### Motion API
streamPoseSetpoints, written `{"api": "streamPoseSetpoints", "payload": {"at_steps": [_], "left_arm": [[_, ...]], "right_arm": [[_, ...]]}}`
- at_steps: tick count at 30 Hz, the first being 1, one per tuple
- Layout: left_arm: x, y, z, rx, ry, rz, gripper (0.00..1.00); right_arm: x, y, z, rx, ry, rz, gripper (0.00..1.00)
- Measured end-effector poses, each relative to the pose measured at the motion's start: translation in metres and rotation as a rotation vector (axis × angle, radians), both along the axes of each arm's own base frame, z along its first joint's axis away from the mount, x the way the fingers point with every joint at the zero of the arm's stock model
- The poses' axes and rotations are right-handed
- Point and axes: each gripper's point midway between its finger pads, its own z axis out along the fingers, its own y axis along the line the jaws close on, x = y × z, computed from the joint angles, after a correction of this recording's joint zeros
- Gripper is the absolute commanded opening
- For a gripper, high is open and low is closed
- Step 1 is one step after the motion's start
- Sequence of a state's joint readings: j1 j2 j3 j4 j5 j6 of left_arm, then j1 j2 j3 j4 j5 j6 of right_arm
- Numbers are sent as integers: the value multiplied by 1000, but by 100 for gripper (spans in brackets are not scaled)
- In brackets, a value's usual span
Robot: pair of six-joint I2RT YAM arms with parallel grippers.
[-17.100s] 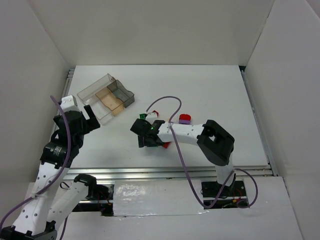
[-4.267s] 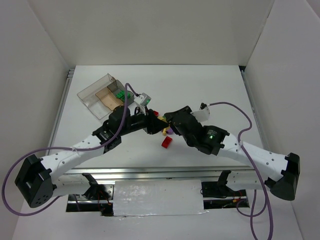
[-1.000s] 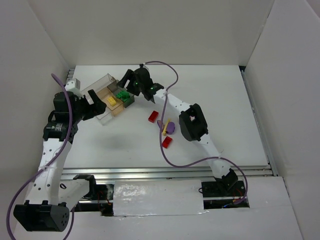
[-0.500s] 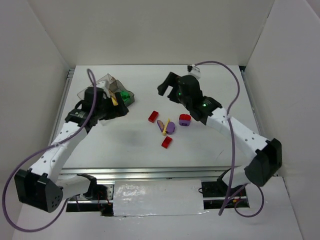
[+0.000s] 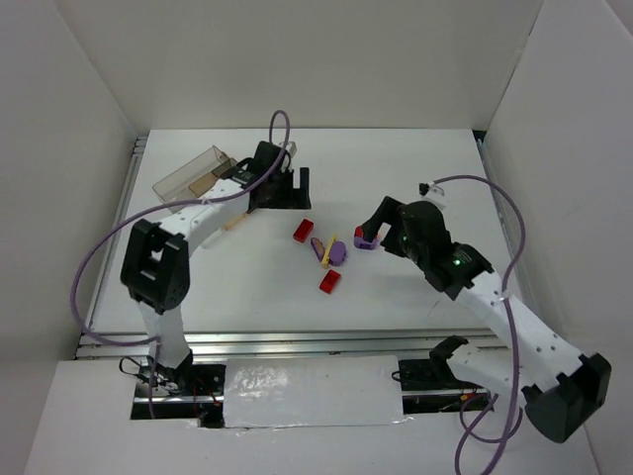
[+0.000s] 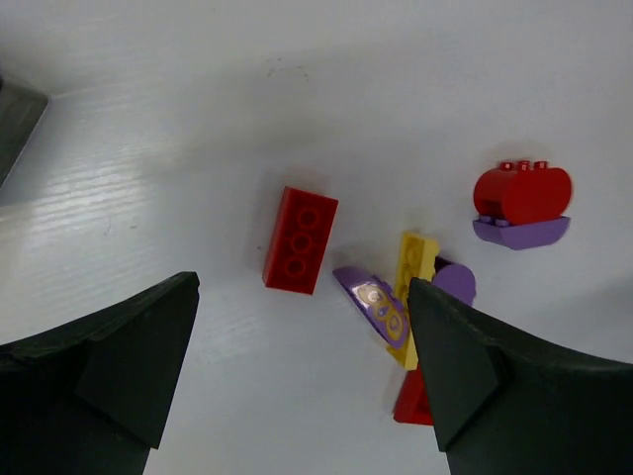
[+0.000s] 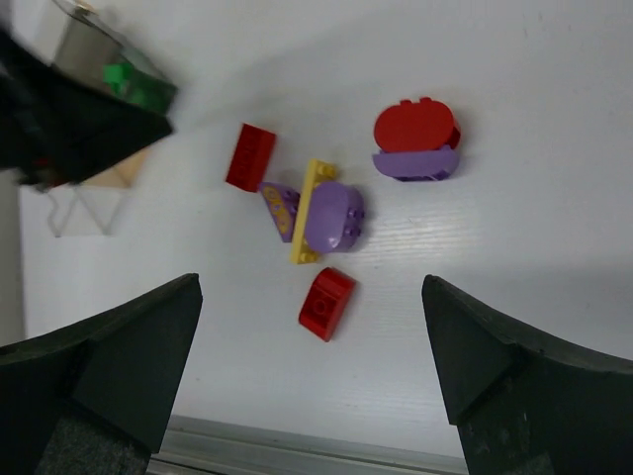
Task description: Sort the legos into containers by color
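Loose legos lie mid-table: a red brick [image 5: 304, 231], a cluster of a yellow plate [image 5: 325, 251] with purple pieces [image 5: 337, 251], a red curved piece [image 5: 330, 281], and a red piece on a purple base [image 5: 365, 237]. My left gripper [image 5: 295, 190] is open and empty just right of the clear tray [image 5: 188, 176]. In its view the red brick [image 6: 300, 240] lies between its fingers, below them. My right gripper [image 5: 372, 226] is open and empty by the red-on-purple piece [image 7: 416, 139]. The red curved piece [image 7: 326, 302] lies between its fingers. Green legos [image 7: 131, 81] sit in the tray.
White walls enclose the table on the left, back and right. A metal rail [image 5: 297, 341] runs along the near edge. The left arm's forearm lies across the tray and hides most of its compartments in the top view. A purple cable [image 5: 282, 124] loops above the left wrist.
My left gripper has moved from over the tray to its right side, toward the loose legos. My right gripper has pulled back from the far middle to beside the red-on-purple piece.
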State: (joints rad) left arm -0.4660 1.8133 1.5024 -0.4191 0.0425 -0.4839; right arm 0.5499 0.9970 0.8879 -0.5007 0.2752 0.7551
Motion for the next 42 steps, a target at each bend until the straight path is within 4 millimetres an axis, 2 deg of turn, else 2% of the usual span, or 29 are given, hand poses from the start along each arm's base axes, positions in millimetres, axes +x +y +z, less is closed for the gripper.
{"api": "streamPoseSetpoints", "payload": {"at_steps": [3, 6, 10, 14, 16, 20, 22, 23, 24, 25, 26, 28, 31, 34, 36, 37, 39, 40, 42], "left_arm": [[21, -13, -23, 55, 23, -27, 99], [25, -24, -49, 96, 55, -62, 96], [12, -31, -81, 152, 126, -100, 96], [4, -31, -94, 204, 144, -115, 92], [2, -32, -101, 226, 152, -113, 80], [1, -27, -117, 271, 167, -98, 68], [3, -23, -121, 296, 170, -83, 52], [6, -23, -121, 300, 168, -76, 39], [9, -23, -121, 307, 163, -70, 32], [12, -22, -120, 311, 156, -62, 21], [14, -20, -119, 324, 147, -56, 6], [15, -14, -119, 351, 146, -32, 0], [14, 0, -108, 381, 128, 28, 0], [12, 31, -65, 387, 86, 150, 0], [18, 65, -19, 346, 25, 270, 0], [21, 88, 3, 318, -5, 341, 0], [27, 151, 44, 264, -68, 523, 2], [26, 182, 58, 251, -89, 614, 3], [21, 242, 69, 257, -99, 776, 6]], "right_arm": [[-10, -3, 28, 47, -80, 16, 100], [-16, -5, 38, 65, -110, 32, 100], [-21, -5, 31, 48, -93, 52, 100], [-26, -6, 20, 29, -61, 74, 100], [-28, -4, 18, 29, -55, 86, 100], [-31, -2, 21, 39, -61, 105, 100], [-33, -2, 21, 42, -64, 111, 100], [-34, -3, 22, 45, -67, 112, 100], [-34, -3, 23, 46, -70, 113, 100], [-35, -3, 24, 46, -74, 114, 100], [-35, -4, 25, 47, -78, 115, 100], [-37, -4, 27, 47, -85, 116, 100], [-38, -5, 28, 48, -90, 118, 100], [-38, -4, 26, 45, -85, 124, 100], [-38, -2, 24, 45, -78, 134, 100], [-38, -1, 23, 46, -76, 139, 100], [-38, 1, 21, 47, -73, 150, 100], [-38, 2, 19, 47, -70, 156, 100], [-39, 3, 15, 45, -62, 166, 100]]}}
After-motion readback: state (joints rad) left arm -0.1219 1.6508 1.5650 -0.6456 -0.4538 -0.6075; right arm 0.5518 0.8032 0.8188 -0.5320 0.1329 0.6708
